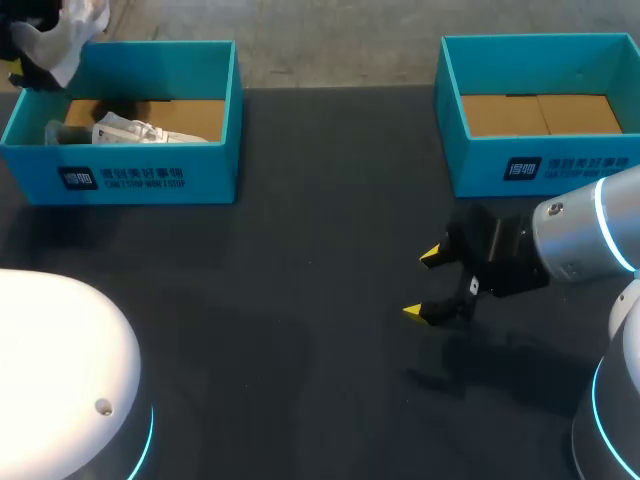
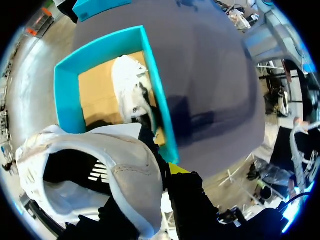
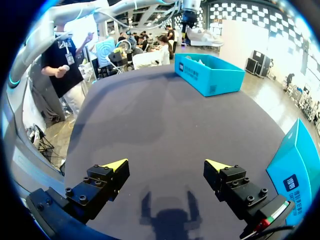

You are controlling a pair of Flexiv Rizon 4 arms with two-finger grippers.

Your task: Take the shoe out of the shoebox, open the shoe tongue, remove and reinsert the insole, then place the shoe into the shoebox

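My left gripper (image 2: 161, 176) is shut on the heel collar of a white shoe (image 2: 100, 170) and holds it above the far end of the left teal shoebox (image 2: 67, 95). One yellow tip (image 2: 178, 169) shows beside the shoe; the other is hidden by it. In the head view that shoe (image 1: 75, 28) hangs at the far left corner, over the box (image 1: 150, 180). A second white shoe (image 2: 132, 92) lies inside the box on its cardboard floor (image 1: 130, 130). My right gripper (image 1: 425, 285) is open and holds nothing, low over the bare table, its tips wide apart (image 3: 167, 165).
A second teal shoebox (image 1: 540, 165), with only cardboard inside, stands at the far right, just behind my right gripper. Its side (image 3: 295, 165) shows close beside the right gripper. The dark table (image 1: 300, 300) stretches between the two boxes.
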